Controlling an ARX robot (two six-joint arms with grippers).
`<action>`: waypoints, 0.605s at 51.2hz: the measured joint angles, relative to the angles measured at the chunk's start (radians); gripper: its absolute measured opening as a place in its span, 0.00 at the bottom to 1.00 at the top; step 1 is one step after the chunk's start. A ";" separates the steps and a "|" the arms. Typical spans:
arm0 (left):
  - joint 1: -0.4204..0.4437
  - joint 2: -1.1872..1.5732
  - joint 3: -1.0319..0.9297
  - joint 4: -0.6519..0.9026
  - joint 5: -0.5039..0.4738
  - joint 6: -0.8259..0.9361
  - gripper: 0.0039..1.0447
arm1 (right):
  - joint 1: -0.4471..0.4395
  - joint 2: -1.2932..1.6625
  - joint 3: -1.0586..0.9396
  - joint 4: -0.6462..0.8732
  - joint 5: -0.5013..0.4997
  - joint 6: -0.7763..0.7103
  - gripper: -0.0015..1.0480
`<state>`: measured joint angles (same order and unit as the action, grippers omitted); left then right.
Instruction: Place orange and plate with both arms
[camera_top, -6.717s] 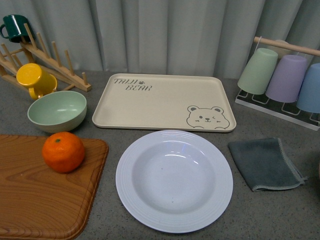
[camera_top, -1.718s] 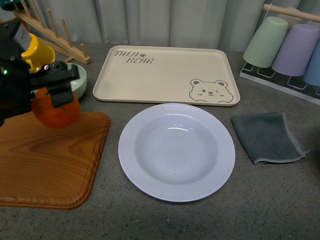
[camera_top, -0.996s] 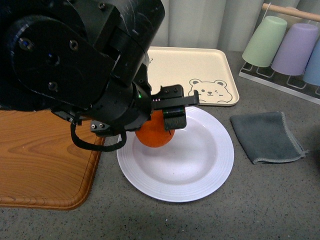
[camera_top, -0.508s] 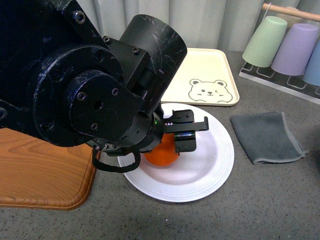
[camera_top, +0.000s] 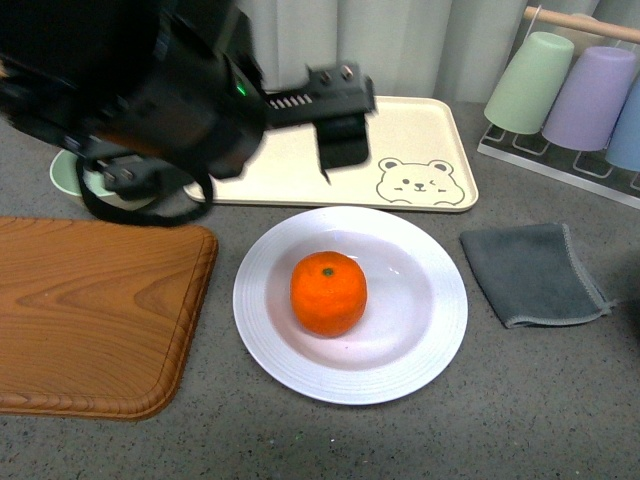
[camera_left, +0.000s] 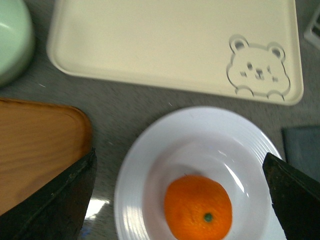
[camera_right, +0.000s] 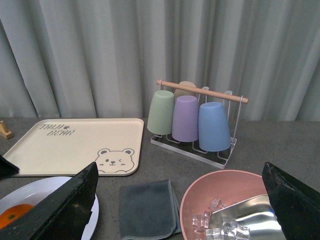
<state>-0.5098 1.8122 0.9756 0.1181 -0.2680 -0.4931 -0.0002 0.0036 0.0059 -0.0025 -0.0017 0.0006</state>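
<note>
Front: orange (camera_top: 328, 293) sits mid plate (camera_top: 445, 335) on the worktop, left gripper (camera_top: 335, 125) above the bear tray (camera_top: 425, 130), clear of it; left wrist: jaws spread, empty; right wrist: right gripper (camera_right: 180, 167) jaws spread, likely free for the plate.

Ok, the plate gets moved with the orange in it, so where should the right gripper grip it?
Probably the wide rim of the plate on the side facing the grey cloth, coming in low from the right: that rim is bare, and the orange sits in the middle well, away from it.
</note>
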 joint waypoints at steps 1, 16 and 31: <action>0.005 -0.013 -0.007 0.004 -0.008 0.005 0.94 | 0.000 0.000 0.000 0.000 0.000 0.000 0.91; 0.154 -0.304 -0.250 0.105 -0.099 0.043 0.94 | 0.000 0.000 0.000 0.000 0.000 0.000 0.91; 0.214 -0.311 -0.553 0.844 -0.009 0.377 0.64 | 0.000 0.000 0.000 0.000 0.001 0.000 0.91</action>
<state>-0.2962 1.5009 0.4225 0.9619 -0.2768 -0.1165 -0.0002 0.0040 0.0059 -0.0025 -0.0010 0.0010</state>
